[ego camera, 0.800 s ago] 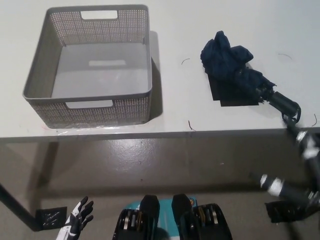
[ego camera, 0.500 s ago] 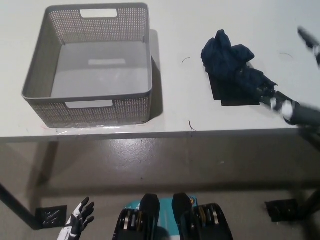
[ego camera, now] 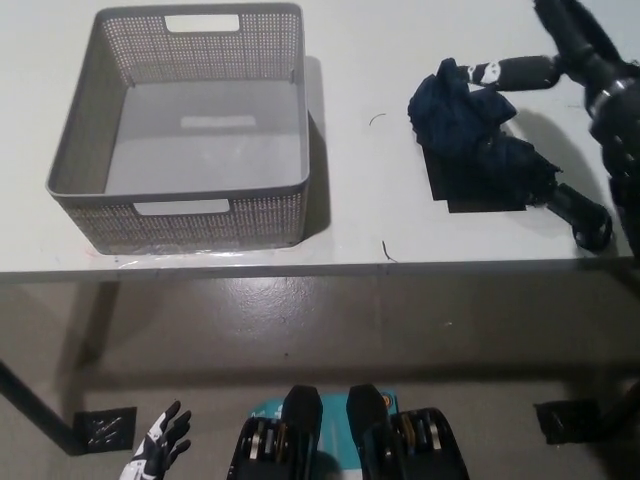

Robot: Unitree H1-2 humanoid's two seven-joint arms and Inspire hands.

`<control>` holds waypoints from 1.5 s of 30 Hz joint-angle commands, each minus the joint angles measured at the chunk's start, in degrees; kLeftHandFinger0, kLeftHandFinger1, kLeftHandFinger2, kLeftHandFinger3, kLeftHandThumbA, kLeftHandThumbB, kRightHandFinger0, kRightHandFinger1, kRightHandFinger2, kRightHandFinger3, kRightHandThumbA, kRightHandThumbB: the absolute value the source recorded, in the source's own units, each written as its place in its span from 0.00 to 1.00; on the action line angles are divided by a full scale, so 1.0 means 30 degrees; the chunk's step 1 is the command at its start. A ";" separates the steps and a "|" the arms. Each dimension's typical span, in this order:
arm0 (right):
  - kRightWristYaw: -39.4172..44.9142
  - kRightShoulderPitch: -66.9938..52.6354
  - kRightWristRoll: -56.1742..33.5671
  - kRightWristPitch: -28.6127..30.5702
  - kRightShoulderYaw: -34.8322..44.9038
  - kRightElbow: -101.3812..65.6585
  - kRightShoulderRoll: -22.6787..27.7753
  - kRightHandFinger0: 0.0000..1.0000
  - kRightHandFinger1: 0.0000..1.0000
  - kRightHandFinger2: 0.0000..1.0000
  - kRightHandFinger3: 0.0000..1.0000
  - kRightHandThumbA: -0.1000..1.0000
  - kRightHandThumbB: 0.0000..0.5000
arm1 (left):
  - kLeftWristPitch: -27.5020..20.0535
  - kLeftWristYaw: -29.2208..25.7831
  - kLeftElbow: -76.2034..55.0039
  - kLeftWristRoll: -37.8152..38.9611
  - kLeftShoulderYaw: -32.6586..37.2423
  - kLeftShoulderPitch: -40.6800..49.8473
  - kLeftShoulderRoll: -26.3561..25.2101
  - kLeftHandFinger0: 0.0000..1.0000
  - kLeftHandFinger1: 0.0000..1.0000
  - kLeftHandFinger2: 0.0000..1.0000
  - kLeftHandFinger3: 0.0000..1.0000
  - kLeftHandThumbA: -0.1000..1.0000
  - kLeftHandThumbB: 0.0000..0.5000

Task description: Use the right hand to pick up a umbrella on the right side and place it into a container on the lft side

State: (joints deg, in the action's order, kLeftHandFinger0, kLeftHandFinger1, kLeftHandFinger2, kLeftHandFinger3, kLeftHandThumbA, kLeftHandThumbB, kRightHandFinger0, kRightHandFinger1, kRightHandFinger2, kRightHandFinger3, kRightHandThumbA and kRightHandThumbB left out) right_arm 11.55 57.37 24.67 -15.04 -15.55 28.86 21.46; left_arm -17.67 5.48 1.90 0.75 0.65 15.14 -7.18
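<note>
One right hand above umbrella, fingers spread.

One basket, one umbrella, one table, two robot hands.

There is one grey perforated basket on the left part of the table, and it has two handle cut-outs, one in the far wall and one in the near wall. There is one folded dark blue umbrella on the right part, with one black handle at its near right end. Under the umbrella lies one black patch. One white left hand shows at the near left, below the table edge, and one black right hand shows at the far right. On the floor there are two black tape squares, one near left and one near right.
</note>
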 commanded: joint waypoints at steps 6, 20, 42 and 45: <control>0.0283 0.6186 0.1912 -0.1432 -0.2884 1.1097 -0.1732 1.00 1.00 1.00 1.00 1.00 1.00 | -0.1477 0.0354 -0.0442 -0.0085 0.0493 0.0487 -0.0090 1.00 1.00 1.00 1.00 1.00 0.06; -0.0778 0.4378 0.2303 -0.1159 -0.5172 1.6453 -0.2451 1.00 1.00 1.00 1.00 0.87 0.92 | -0.1706 0.0486 -0.0768 -0.0006 0.0754 0.0704 -0.0349 1.00 1.00 1.00 1.00 1.00 0.09; -0.9653 0.1564 0.0962 0.4508 -0.2580 1.6396 -0.2544 0.00 0.24 0.68 0.59 0.00 0.33 | -0.1120 0.1127 -0.0854 0.0542 0.0983 0.0124 -0.0640 1.00 1.00 1.00 1.00 1.00 0.03; -0.9917 0.1903 0.0652 0.5195 -0.1894 1.6039 -0.2596 0.05 0.44 0.85 0.90 0.00 0.41 | -0.1138 0.1182 -0.0777 0.0621 0.1004 0.0157 -0.0671 1.00 1.00 1.00 1.00 1.00 0.02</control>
State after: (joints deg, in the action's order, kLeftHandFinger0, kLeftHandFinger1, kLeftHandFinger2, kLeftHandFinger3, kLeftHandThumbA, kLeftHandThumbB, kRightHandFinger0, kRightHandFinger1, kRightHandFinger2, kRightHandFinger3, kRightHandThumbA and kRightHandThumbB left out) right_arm -13.54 61.78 29.32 -5.34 -23.30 77.74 14.02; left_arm -19.86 7.78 0.93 1.55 3.76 15.38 -8.12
